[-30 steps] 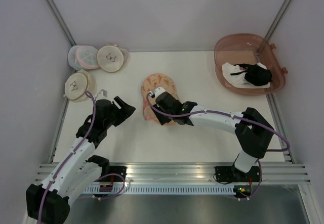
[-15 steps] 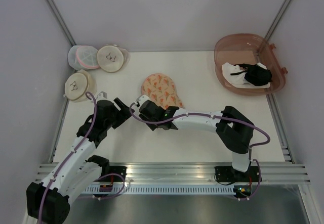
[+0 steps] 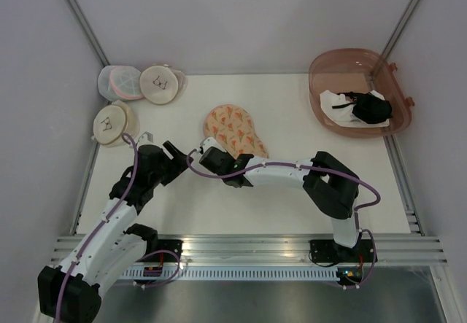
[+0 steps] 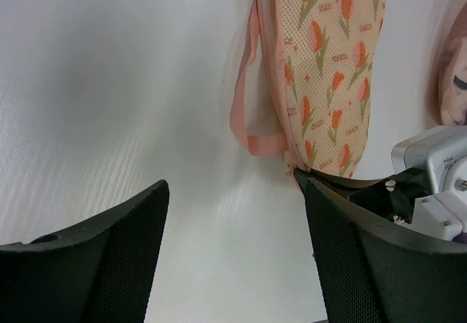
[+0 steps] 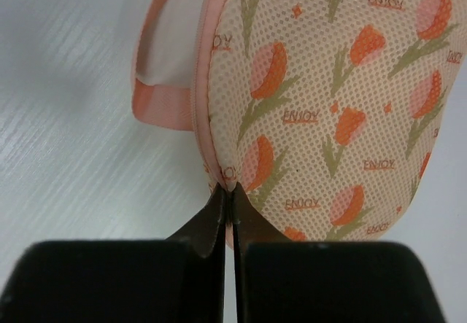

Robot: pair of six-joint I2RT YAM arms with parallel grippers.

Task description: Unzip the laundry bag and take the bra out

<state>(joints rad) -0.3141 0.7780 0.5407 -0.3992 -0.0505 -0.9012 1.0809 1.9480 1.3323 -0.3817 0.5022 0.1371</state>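
Pinching near tip of bag (image 3: pixel 232 127) w/ right end effector (image 5: pixel 228 205), fingers pressed together on the seam just beside the pink loop (image 5: pixel 162 109), bag lying flat approx. mid-counter (image 3: pixel 292 111) w/ seam showing no gap in rt wrist view. Hovering left end effector (image 4: pixel 232 179) low over counter, fingers spread apart, gripping nothing, just beside that same tip and the right one's fingers. Sitting well apart from bag: three round pouches (image 3: pixel 159 84) at far-left corner, tub (image 3: pixel 328 64) w/ black cloth (image 3: pixel 371 108) and white cloth (image 3: pixel 336 103) at far right.
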